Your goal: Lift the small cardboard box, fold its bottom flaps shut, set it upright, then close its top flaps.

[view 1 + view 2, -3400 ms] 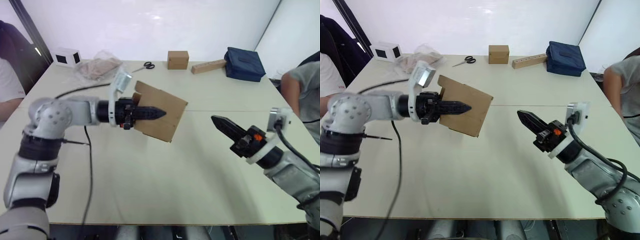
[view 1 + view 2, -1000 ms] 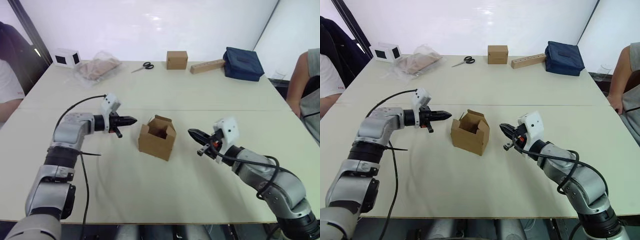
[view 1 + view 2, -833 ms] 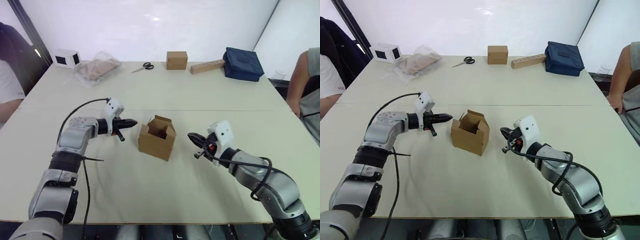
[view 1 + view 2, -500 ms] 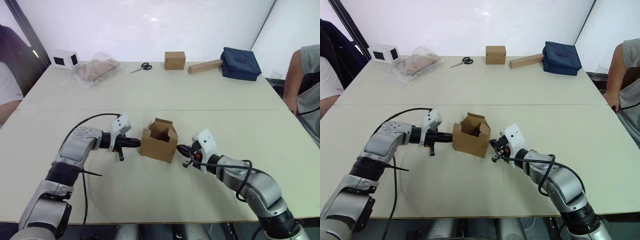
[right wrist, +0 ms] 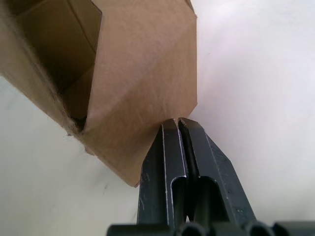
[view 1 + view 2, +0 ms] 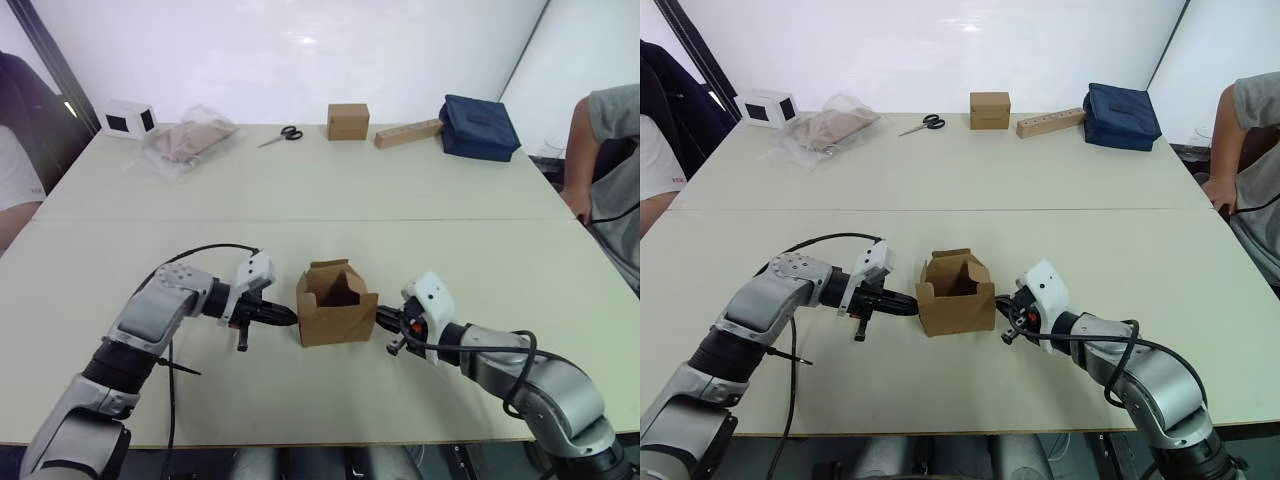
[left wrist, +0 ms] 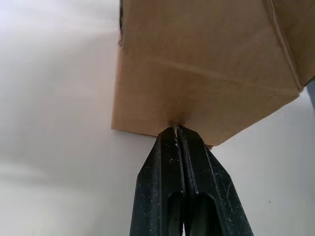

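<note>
Box (image 6: 337, 312) upright, top flaps (image 6: 335, 272) open; I pressed closed, empty left gripper (image 6: 290, 316) and right gripper (image 6: 381, 318) evenly against opposite walls.

Along the table's (image 6: 300, 190) far edge lay a white box (image 6: 132, 117), a plastic bag (image 6: 190, 137), scissors (image 6: 275, 136), a brown cube (image 6: 347, 120), a tan block (image 6: 408, 133) and a navy bag (image 6: 483, 127). People sat at both sides.

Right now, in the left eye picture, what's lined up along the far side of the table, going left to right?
White box → clear plastic bag → scissors → neat brown cube → long tan block → dark blue bag.
</note>
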You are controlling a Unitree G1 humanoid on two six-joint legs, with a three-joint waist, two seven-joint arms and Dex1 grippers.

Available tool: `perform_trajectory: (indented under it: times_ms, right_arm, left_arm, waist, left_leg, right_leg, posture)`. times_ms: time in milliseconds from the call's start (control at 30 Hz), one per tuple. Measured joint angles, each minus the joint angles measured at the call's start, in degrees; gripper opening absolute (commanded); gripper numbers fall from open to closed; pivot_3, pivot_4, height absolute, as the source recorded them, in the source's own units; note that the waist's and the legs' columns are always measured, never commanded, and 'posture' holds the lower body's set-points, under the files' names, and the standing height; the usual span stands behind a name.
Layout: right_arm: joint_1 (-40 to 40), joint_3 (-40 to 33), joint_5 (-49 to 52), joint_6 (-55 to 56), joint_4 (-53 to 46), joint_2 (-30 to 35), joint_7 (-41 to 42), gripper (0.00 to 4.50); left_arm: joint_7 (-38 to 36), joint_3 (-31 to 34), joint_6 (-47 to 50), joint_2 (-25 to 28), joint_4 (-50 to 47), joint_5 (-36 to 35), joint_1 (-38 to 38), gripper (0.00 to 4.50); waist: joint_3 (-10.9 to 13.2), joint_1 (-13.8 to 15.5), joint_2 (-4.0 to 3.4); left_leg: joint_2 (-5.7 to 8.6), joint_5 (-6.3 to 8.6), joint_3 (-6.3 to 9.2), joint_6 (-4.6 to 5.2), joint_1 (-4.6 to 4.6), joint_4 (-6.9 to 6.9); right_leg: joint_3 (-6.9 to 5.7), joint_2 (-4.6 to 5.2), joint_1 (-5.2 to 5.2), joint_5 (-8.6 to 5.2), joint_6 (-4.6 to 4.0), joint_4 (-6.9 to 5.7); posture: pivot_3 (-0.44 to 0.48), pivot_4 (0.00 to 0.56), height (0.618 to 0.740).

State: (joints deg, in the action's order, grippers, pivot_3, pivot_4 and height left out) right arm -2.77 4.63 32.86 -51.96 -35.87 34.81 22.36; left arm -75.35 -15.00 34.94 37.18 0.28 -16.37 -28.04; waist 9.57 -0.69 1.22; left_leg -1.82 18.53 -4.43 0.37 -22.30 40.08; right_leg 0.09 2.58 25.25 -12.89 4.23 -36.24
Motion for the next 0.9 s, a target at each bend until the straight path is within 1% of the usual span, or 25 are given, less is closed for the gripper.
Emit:
perform_trajectory:
  times_ms: [133,200,300,400,500,533,633,767,900]
  right_arm:
    - [0.4,0.0,0.0,-0.8,-0.5,0.0,0.3,0.0]
    - [0.4,0.5,-0.6,-0.9,-1.3,1.0,1.0,0.0]
    - [0.7,0.6,-1.8,-0.7,-1.9,3.0,1.7,0.0]
    - [1.1,-1.7,-2.3,0.3,-1.8,3.5,2.3,0.0]
    - [1.0,-6.3,-1.6,2.7,-0.9,2.8,3.1,0.0]
    - [-0.2,-9.8,0.7,3.6,-0.2,1.7,4.1,0.0]
    - [-3.4,-13.9,5.7,5.1,-0.3,0.0,6.8,0.0]
    - [-4.2,-12.1,9.0,5.5,-0.3,-0.4,10.1,0.0]
    - [-5.3,-7.7,8.4,7.0,2.9,-1.3,13.1,0.0]
  left_arm:
    - [0.8,-0.1,-1.8,0.9,2.8,1.7,0.2,0.02]
    - [0.8,0.0,-2.9,1.8,4.6,2.3,0.2,0.02]
    - [0.6,0.3,-3.3,2.3,5.3,2.3,-0.5,0.02]
    - [0.6,1.9,-2.5,2.2,5.7,0.9,-2.7,0.02]
    - [0.3,4.9,1.5,1.8,5.0,-3.3,-4.3,0.02]
    - [0.0,7.0,4.9,1.3,3.6,-7.0,-4.7,0.02]
    - [-0.3,9.5,10.3,0.7,0.0,-12.9,-6.6,0.02]
    - [0.7,10.2,13.1,0.6,-2.9,-15.8,-6.1,0.02]
    - [1.9,9.5,13.5,0.5,-5.0,-16.6,-4.0,0.02]
  waist:
    - [0.0,0.0,0.0]
    - [0.0,0.0,0.0]
    - [0.0,0.2,0.0]
    - [0.0,0.3,0.01]
    - [0.0,0.1,0.01]
    - [0.0,0.0,0.02]
    - [0.0,0.0,0.02]
    - [0.0,-0.1,-0.01]
    - [0.0,0.0,-0.01]
  left_leg:
    - [0.0,0.0,-0.02,0.0,0.0,0.0]
    - [0.0,0.0,-0.02,0.0,-0.01,0.01]
    - [0.02,0.0,-0.03,0.0,-0.05,0.01]
    - [0.04,0.0,-0.05,0.0,-0.07,0.04]
    - [0.04,0.0,-0.04,0.0,-0.07,0.03]
    - [0.04,0.0,-0.04,0.0,-0.07,0.03]
    - [0.01,0.0,0.01,0.0,-0.04,0.02]
    - [0.01,0.0,0.04,0.0,0.03,-0.03]
    - [0.01,0.0,0.02,-0.01,0.03,0.0]
  right_leg:
    - [0.01,0.01,0.0,-0.04,-0.08,0.0]
    - [0.0,0.04,0.0,-0.04,-0.09,0.0]
    - [0.0,0.09,0.0,-0.03,-0.07,0.03]
    - [0.01,0.12,-0.02,-0.02,-0.05,0.06]
    - [0.01,0.1,-0.02,0.05,0.07,0.06]
    - [0.01,0.09,0.0,0.06,0.09,0.06]
    - [0.0,0.01,-0.03,0.07,0.11,0.04]
    - [-0.04,-0.04,-0.06,0.07,0.12,0.01]
    - [-0.02,0.02,-0.07,0.06,0.08,0.01]
  posture:
    - [0.0,0.15,0.74]
    - [0.0,0.15,0.74]
    - [0.0,0.15,0.74]
    - [0.0,0.15,0.74]
    - [0.0,0.15,0.74]
    - [0.0,0.15,0.74]
    - [0.0,0.15,0.74]
    - [0.0,0.15,0.74]
    - [0.0,0.15,0.74]
